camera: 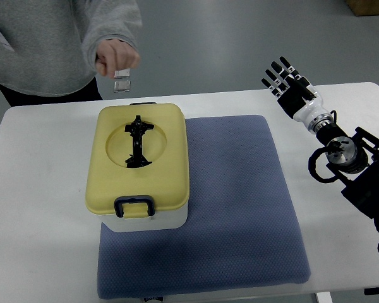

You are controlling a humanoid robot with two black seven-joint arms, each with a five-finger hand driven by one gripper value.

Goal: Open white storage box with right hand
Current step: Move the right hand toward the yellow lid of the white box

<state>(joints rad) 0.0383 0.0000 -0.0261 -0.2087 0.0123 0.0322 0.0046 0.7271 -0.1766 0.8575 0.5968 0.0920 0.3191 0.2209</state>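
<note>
1 hand, your black right robot hand (289,81), fingers spread and holding nothing, is far right of the white plastic storage box with the yellow lid (138,165); its long side runs near to far.

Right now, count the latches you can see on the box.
2. One black latch sits on the box's near edge, facing the robot. The other peeks over the far edge, toward the person. Any side latches would be hidden under the yellow lid.
</note>
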